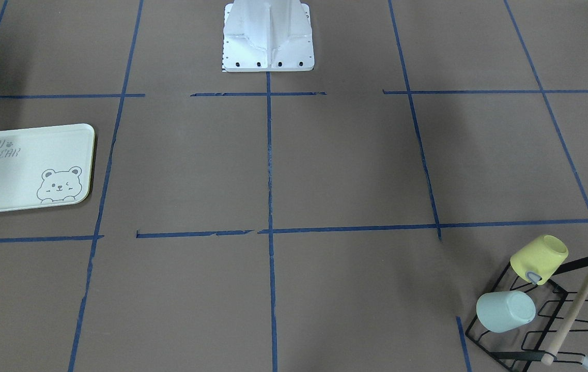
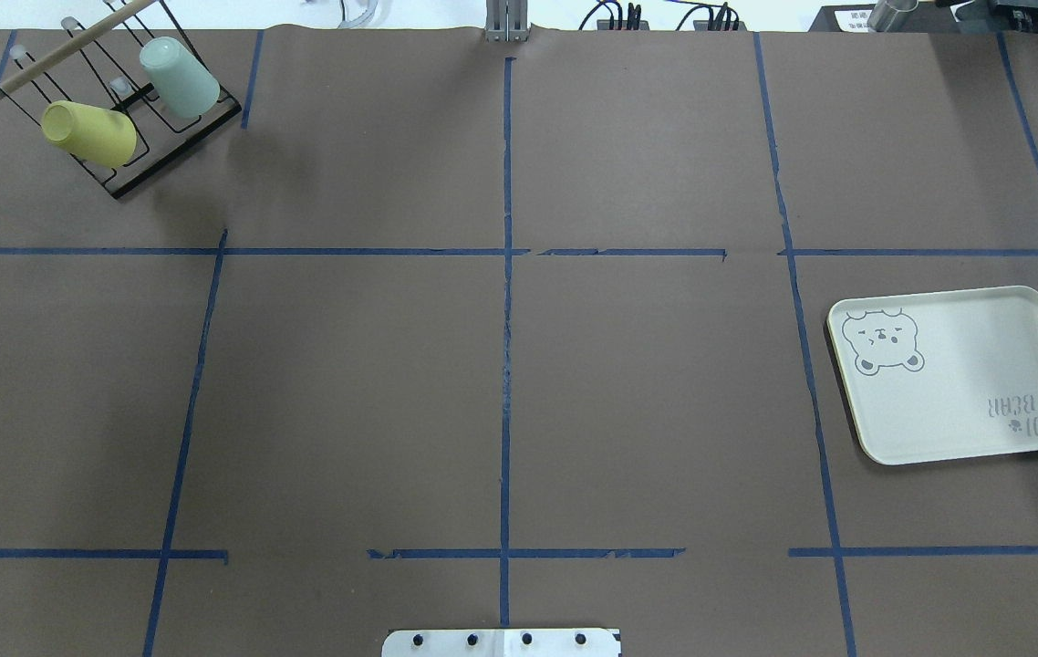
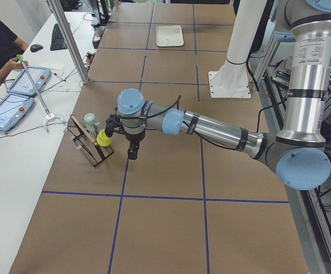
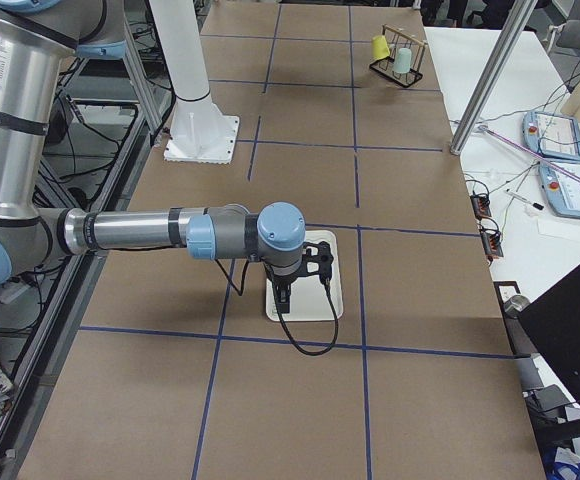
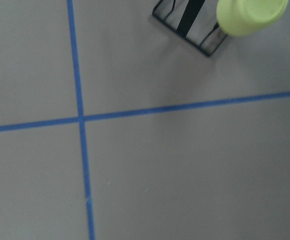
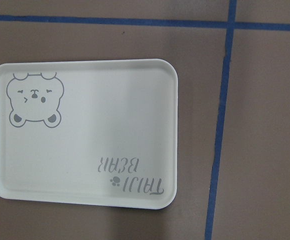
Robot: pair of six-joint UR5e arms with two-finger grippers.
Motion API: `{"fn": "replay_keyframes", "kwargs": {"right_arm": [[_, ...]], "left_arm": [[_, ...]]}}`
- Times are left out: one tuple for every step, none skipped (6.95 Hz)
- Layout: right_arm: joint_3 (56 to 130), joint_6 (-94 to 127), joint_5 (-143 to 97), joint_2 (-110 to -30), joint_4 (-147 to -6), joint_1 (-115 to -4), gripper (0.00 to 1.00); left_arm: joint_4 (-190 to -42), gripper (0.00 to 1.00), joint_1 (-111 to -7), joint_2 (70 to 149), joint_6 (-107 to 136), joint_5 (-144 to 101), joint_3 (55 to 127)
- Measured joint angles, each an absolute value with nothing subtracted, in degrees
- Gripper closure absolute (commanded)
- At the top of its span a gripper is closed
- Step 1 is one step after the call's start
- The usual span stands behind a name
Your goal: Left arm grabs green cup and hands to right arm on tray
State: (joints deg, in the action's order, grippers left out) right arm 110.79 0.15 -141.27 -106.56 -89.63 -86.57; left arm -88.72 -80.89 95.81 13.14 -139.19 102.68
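Observation:
The green cup (image 1: 506, 311) hangs mouth-down and tilted on a black wire rack (image 1: 531, 333), next to a yellow cup (image 1: 539, 258). It also shows in the overhead view (image 2: 178, 77), at the far left corner. In the exterior left view my left gripper (image 3: 132, 154) points down over the table just beside the rack, apart from the green cup (image 3: 91, 120). It is open. The tray (image 2: 957, 401) lies bare at the right. In the exterior right view my right gripper (image 4: 283, 298) hangs above the tray (image 4: 332, 280); it is open.
A wooden rod (image 1: 575, 310) tops the rack. The white robot base (image 1: 268, 36) stands at the table's edge. The left wrist view shows the yellow cup (image 5: 250, 15) and a rack corner (image 5: 185, 20). A person with a stick (image 3: 34, 85) sits at a side desk.

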Motion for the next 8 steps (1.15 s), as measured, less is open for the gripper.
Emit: {"fn": "replay_keyframes", "kwargs": {"right_arm": [[110.47, 0.17, -141.12, -106.59, -87.51, -86.39, 0.0], [110.41, 0.17, -140.96, -106.61, -86.02, -86.28, 0.0], [110.4, 0.17, -140.86, -106.61, -85.39, -86.15, 0.0], [110.39, 0.16, -140.84, -106.63, -84.9, -85.98, 0.0], [110.36, 0.12, -140.85, -106.75, -84.1, -85.92, 0.0], [110.3, 0.1, -140.82, -106.85, -83.47, -85.86, 0.0], [110.23, 0.11, -140.83, -106.89, -83.24, -85.82, 0.0], [110.08, 0.15, -140.86, -106.93, -83.22, -85.8, 0.0]], "left_arm": [[-88.73, 0.0, -78.34, 101.47, 17.17, -139.03, 99.07], [-88.74, 0.0, -76.71, 107.15, 20.38, -138.88, 94.79], [-88.73, 0.0, -75.26, 113.05, 23.04, -138.52, 89.44], [-88.86, 0.0, -73.88, 119.13, 25.45, -136.39, 83.28], [-89.21, 0.0, -72.81, 125.02, 27.39, -132.96, 76.94], [-89.56, 0.0, -72.08, 129.58, 28.96, -131.12, 71.56], [-90.49, 0.0, -71.39, 133.33, 30.76, -130.32, 66.72], [-92.66, 0.0, -70.58, 135.58, 32.21, -130.07, 63.06]]}}
